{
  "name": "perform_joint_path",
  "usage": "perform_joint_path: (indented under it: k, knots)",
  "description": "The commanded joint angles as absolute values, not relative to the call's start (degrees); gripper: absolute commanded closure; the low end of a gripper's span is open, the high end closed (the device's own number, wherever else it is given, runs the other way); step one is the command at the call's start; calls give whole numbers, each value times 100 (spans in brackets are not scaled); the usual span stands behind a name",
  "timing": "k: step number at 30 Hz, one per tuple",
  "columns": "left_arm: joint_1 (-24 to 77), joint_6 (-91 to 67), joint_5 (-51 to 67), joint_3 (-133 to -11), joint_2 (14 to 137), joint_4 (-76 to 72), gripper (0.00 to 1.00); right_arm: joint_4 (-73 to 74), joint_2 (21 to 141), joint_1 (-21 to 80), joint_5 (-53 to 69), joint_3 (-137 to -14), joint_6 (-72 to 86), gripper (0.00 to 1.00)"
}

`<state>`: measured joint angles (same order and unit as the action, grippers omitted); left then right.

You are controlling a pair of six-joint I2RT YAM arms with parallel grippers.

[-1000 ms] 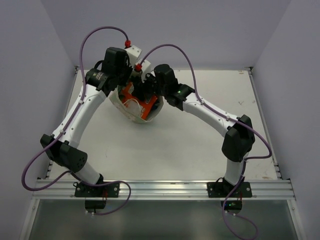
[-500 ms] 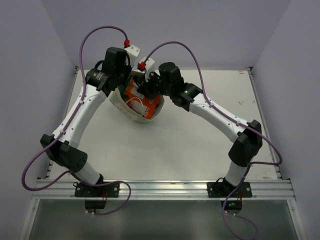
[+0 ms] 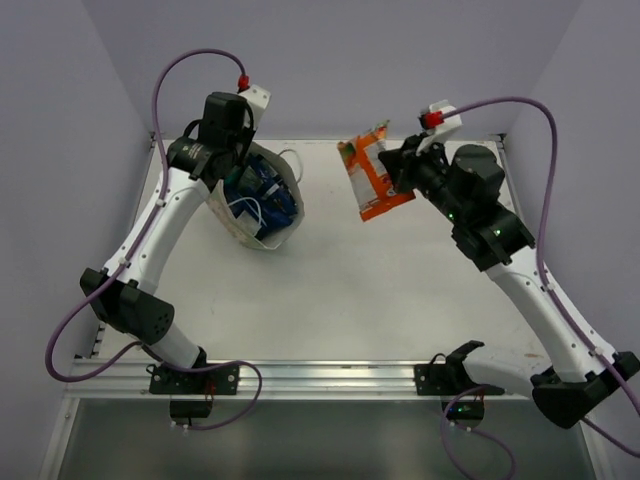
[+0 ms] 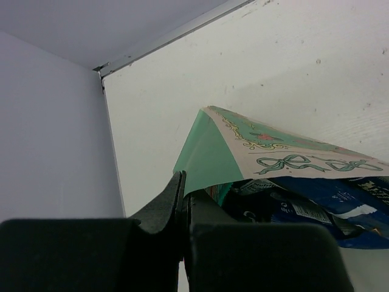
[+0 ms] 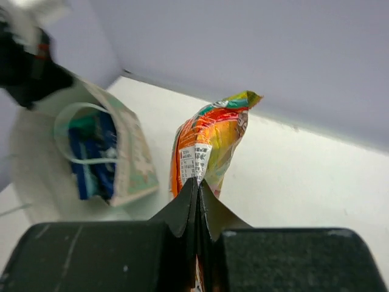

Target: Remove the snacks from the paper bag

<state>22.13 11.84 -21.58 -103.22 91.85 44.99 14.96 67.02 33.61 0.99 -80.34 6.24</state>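
One orange packet (image 3: 372, 180) clamped in closed right gripper (image 5: 198, 182); one paper bag (image 4: 267, 152), blue packets (image 3: 270, 196) inside, rim pinched by closed left gripper (image 4: 182, 184).

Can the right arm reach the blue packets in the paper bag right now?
Probably not yet: the right tool is shut on the orange packet, clear of the paper bag. The way looks free otherwise: the left tool pinches the bag's rim, and blue packets show in its open mouth.

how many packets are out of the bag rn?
1: the orange packet, pinched in the right gripper, well right of the bag. Blue packets show inside it; more may be hidden there.
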Motion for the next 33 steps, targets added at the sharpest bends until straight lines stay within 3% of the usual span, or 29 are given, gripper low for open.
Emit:
perform_joint_path:
  k: [1, 6, 11, 14, 15, 18, 21, 26, 33]
  knots:
    - [2188, 1520, -2259, -10336, 8912, 3621, 100, 1442, 6522, 2699, 190, -6992, 1607, 100]
    - [2188, 1714, -2136, -10020, 8798, 3463, 100, 714, 6942, 2496, 940, -5891, 1924, 100]
    - [2188, 1723, -2031, -9932, 8754, 3445, 100, -290, 7925, 2417, 1240, -5677, 2293, 98]
    - [2197, 1705, -1995, -9949, 8710, 3463, 100, 726, 8042, 2373, 444, -6203, 2112, 67]
    - [2197, 1679, -1995, -9967, 8684, 3489, 100, 1077, 8016, 2382, 239, -6753, 1909, 41]
    - [2197, 1609, -1960, -10037, 8640, 3533, 100, 1968, 7674, 2460, 158, -7625, 1232, 24]
    - [2206, 1538, -1951, -10116, 8631, 3595, 100, 2056, 7410, 3048, 255, -8285, 556, 22]
    - [2250, 1459, -1942, -10213, 8613, 3683, 100, 2118, 7760, 4541, 377, -9113, -439, 29]
    - [2276, 1398, -1855, -10143, 8517, 3683, 100, 1505, 8735, 5440, 298, -9589, -826, 43]
